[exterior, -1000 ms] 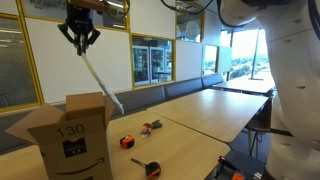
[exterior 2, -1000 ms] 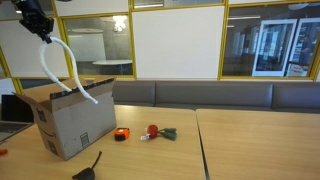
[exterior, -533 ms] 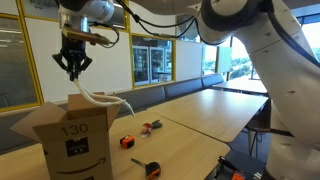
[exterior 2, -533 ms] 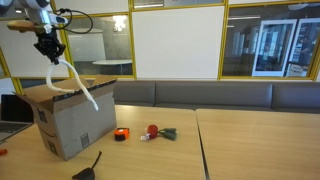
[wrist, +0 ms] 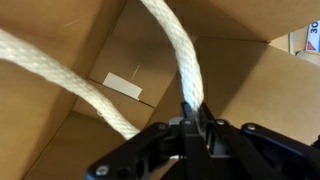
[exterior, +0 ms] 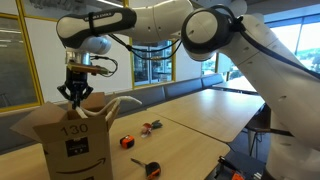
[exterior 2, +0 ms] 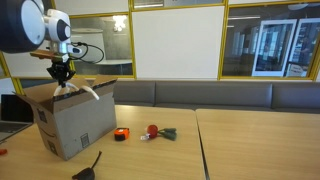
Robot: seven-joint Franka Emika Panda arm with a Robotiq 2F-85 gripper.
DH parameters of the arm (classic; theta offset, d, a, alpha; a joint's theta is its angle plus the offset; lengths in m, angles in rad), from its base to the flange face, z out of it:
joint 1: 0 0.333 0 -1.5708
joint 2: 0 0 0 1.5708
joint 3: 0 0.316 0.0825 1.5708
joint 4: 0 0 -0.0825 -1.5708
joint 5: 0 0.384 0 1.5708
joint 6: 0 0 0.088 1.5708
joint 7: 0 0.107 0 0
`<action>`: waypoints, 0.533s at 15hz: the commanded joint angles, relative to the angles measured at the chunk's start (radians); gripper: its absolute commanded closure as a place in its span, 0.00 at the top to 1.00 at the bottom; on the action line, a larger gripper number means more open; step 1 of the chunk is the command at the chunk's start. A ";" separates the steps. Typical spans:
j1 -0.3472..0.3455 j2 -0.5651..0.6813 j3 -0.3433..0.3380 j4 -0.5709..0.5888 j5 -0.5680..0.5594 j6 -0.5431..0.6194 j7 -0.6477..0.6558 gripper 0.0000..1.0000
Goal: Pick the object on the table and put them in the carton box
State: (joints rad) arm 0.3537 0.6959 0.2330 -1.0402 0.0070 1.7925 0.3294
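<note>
My gripper (exterior: 76, 94) (exterior 2: 61, 79) (wrist: 190, 125) hangs just above the open top of the carton box (exterior: 72, 140) (exterior 2: 72, 122), shut on the white rope (wrist: 182, 62). The rope (exterior: 108, 101) (exterior 2: 90, 91) loops down into the box, and one end sticks out over the rim. In the wrist view the brown inside of the box (wrist: 90, 110) fills the frame. On the table lie a small reddish item (exterior: 151, 126) (exterior 2: 153, 130), a tiny orange-and-black block (exterior: 127, 142) (exterior 2: 121, 134) and a black item with an orange tip (exterior: 148, 167) (exterior 2: 88, 168).
The box stands at the near end of a long wooden table (exterior: 200, 115) (exterior 2: 260, 145). A cushioned bench (exterior 2: 200, 94) runs along the glass wall behind it. A laptop (exterior 2: 12, 110) sits beside the box.
The gripper has come down from high above to just over the box opening, and the hanging rope has gone into the box with it.
</note>
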 commanded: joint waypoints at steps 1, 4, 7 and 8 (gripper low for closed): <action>0.010 0.099 -0.018 0.095 0.066 -0.028 -0.030 0.04; 0.006 0.150 -0.022 0.104 0.095 -0.037 -0.030 0.04; 0.009 0.174 -0.036 0.118 0.098 -0.055 -0.011 0.36; 0.009 0.170 -0.040 0.118 0.096 -0.061 -0.007 0.42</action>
State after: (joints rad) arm 0.3531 0.8318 0.2138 -1.0050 0.0748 1.7814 0.3193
